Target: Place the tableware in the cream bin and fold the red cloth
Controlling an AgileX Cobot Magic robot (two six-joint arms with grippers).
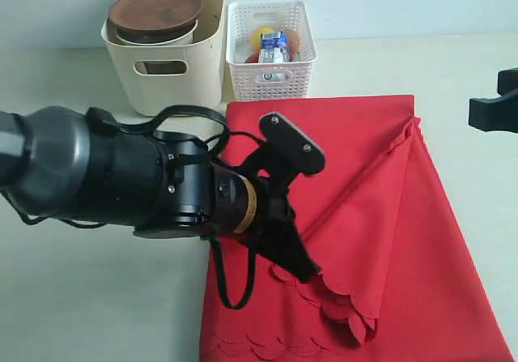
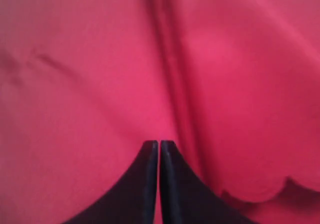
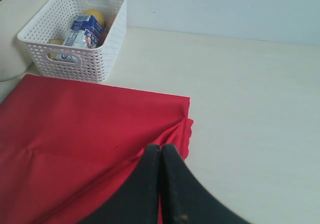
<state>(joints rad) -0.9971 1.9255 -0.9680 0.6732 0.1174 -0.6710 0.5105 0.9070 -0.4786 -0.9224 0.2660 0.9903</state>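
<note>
**Exterior view.** The large bright red scalloped fabric cloth [image 1: 405,216] lies on the table with one flap already turned over on a diagonal. The left gripper [image 1: 306,266] sits low near the scalloped edge. The large cream plastic bin [image 1: 174,87] holds the round brown wooden plate [image 1: 155,12], and no tableware is seen on the table. For a clean fold, pinch a single layer at a corner, lift it clear, carry it across and align the edges before release.

**Left wrist view.** The jaws are closed tip to tip over the cloth, with no fabric visibly between them.

**Right wrist view.** The right gripper [image 3: 160,149] is closed and empty above a corner of the cloth. The blue-white milk carton [image 3: 84,29] in the small white lattice basket [image 3: 60,58] carries print too small to read.
</note>
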